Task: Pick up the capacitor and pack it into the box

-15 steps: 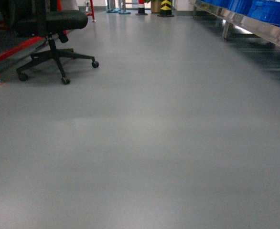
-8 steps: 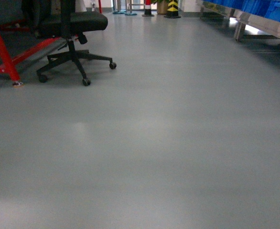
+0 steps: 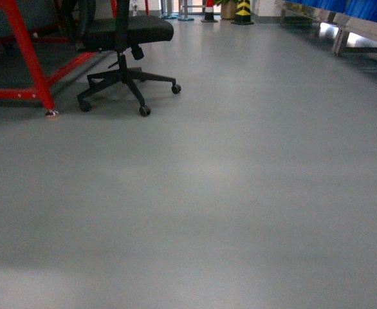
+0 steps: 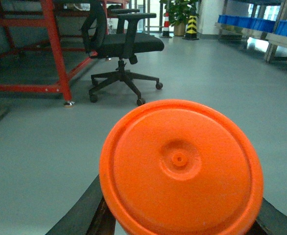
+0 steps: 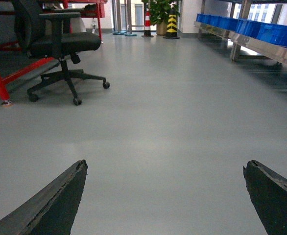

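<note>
Left gripper (image 4: 182,227) fingers hold a round orange plastic disc (image 4: 180,166) between them, clamped at its lower edge. Right gripper (image 5: 165,196) fingers stand wide apart, holding nothing, above bare grey floor (image 5: 173,107). Beyond the fingers: a black wheeled office chair (image 3: 124,48), a red metal frame (image 3: 27,51) and blue plastic bins (image 5: 251,29). The pink box is not in view.

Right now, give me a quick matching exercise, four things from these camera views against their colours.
Things:
1. office chair
2. round disc between the left gripper's fingers
3. rack frame
4. bins on the shelf

Colours:
A. blue
B. black
C. orange
D. red

Pairs: 1-B, 2-C, 3-D, 4-A
</note>
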{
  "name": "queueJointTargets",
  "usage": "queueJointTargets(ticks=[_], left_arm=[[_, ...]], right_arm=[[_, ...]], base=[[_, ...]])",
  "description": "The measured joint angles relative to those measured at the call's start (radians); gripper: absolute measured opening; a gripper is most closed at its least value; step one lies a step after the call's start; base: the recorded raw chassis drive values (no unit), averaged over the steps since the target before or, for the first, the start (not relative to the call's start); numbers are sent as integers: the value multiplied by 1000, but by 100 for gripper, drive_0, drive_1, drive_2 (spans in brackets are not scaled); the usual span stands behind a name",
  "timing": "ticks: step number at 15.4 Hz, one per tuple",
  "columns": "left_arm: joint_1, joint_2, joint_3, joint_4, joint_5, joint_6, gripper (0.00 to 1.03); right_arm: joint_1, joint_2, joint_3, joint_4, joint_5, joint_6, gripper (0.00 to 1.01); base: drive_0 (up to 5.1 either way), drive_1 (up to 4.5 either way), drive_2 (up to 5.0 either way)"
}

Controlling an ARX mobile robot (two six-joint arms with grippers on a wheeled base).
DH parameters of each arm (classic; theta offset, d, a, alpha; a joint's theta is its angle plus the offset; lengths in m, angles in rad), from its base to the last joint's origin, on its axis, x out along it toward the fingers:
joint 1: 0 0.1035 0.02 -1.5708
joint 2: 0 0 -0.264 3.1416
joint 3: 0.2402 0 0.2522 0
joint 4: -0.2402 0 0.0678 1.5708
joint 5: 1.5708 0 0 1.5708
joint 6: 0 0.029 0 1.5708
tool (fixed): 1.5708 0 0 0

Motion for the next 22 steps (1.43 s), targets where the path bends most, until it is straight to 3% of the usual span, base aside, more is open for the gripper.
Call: queueJointTargets(ticks=[22], left_arm=[[0, 0, 0, 0, 0, 0, 44]], right_arm=[[0, 0, 0, -3, 0, 0, 98]], base=[[-492, 254, 254]])
